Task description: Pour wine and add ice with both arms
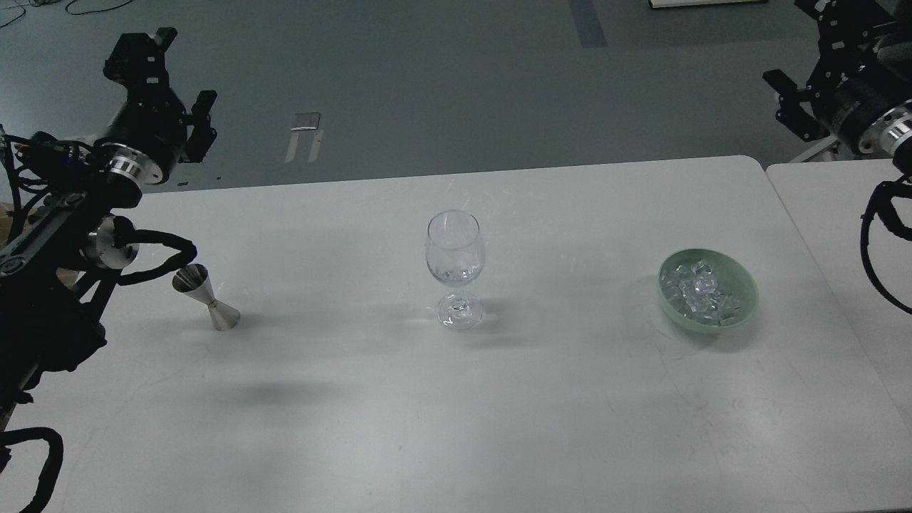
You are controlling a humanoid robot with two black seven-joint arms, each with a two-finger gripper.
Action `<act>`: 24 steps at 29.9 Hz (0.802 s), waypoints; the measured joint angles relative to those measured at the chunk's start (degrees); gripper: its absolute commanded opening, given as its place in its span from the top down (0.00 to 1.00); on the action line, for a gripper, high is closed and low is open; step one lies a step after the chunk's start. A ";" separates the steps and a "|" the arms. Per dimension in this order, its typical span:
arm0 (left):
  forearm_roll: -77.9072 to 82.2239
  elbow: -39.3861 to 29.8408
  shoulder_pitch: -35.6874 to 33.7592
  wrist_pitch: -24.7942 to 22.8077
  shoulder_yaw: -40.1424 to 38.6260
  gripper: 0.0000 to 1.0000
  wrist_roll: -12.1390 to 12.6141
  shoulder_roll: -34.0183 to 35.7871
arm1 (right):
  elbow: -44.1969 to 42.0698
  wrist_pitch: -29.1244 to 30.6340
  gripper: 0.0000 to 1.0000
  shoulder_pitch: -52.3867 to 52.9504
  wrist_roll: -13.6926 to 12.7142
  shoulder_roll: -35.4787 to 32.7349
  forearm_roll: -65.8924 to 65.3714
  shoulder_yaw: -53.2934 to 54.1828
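Ice (pixel 702 288) fills our pale green bowl (pixel 741 308) on the right part of the white table (pixel 456 413), well apart from the wine glass (pixel 455 267) standing upright at the centre. A steel jigger (pixel 206 298) stands near the left edge. Our left gripper (pixel 187 96) hangs above the floor beyond the table, fingers spread and holding nothing. Our right gripper (pixel 801 107) is dark and partly cut off, but its fingers are spread open.
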 measured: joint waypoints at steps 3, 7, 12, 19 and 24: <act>0.01 -0.05 0.00 0.83 0.06 0.02 -0.78 -1.46 | 4.48 0.03 0.00 -0.78 -0.55 -8.07 -0.07 -3.31; 0.30 -0.09 -0.05 0.67 0.37 0.02 -2.94 -1.86 | 9.71 0.12 0.00 -1.04 -0.65 -18.13 -1.23 -8.15; 0.32 -0.09 -0.08 -1.07 0.53 0.02 -3.25 -2.28 | 15.68 0.67 0.00 -0.78 -0.66 -29.23 -5.61 -13.21; 0.30 -0.10 -0.36 -1.15 0.50 0.02 -2.95 -5.12 | 22.73 6.37 0.00 0.07 -1.34 -39.30 -18.34 -14.72; 0.54 -0.10 -0.47 -1.34 0.55 0.02 -3.04 -6.16 | 25.66 10.84 0.00 0.93 -1.69 -40.13 -26.86 -14.72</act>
